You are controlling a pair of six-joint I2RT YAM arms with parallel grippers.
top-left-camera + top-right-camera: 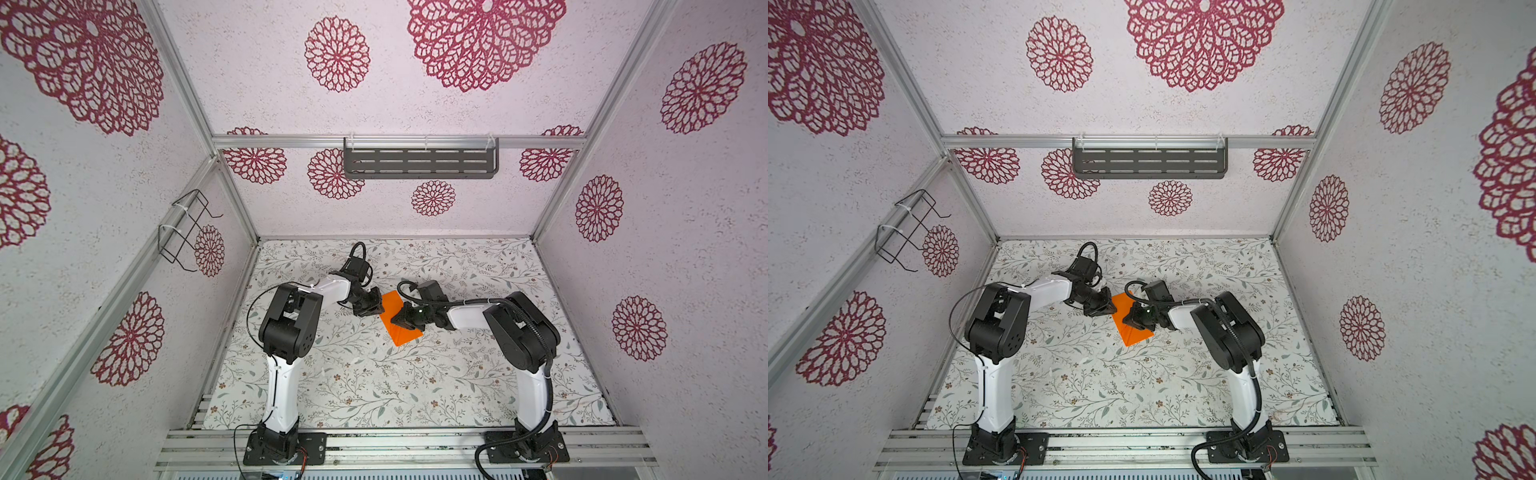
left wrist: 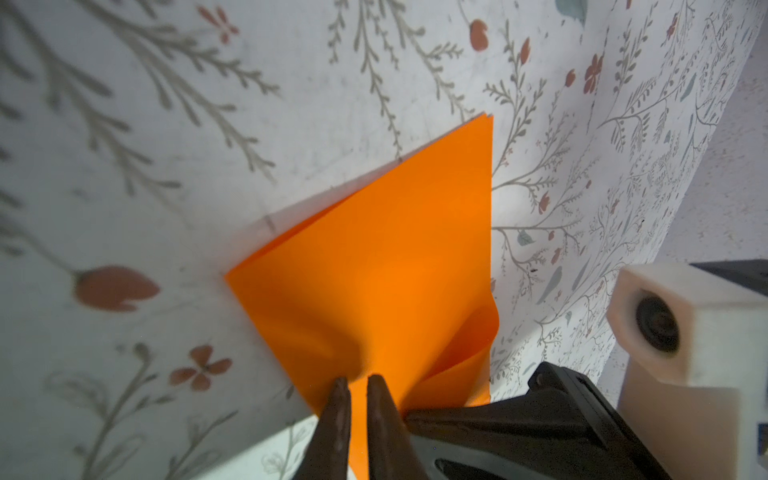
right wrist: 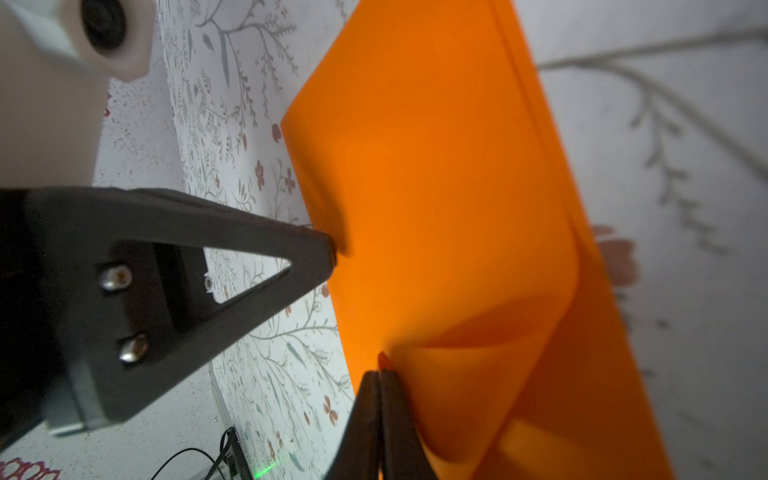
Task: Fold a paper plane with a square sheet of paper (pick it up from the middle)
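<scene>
- The square sheet of paper [image 1: 400, 334] [image 1: 1136, 334] is bright orange and lies near the middle of the worktop [image 1: 374, 386], between the two arms, in both top views.
- It is no longer a flat single layer. It is doubled over, and close up two layers show slightly apart along one edge.
- Most of it rests flat on the worktop. One part of the top layer curls up off the layer beneath in a soft, rounded bulge.
- The left tool [image 1: 372, 309] comes in from the left side of the paper. Its fingers [image 2: 338, 399] stand only a narrow slit apart, pinching the orange paper that passes between them.
- The right tool [image 1: 401, 322] reaches in over the paper from the other side. Its fingers [image 3: 370, 399] are pressed together, and the raised curl of paper meets their tips, so it looks nipped there.
- The two tools sit close together over the sheet, tips nearly facing each other.
- The worktop cover is pale, printed with grey sprigs and small red flowers.
- A grey slotted shelf [image 1: 419, 162] hangs on the back wall, and a black wire rack [image 1: 187, 228] hangs on the left wall.
- The walls [image 1: 685, 249] are pale with large dark-red flower medallions.
</scene>
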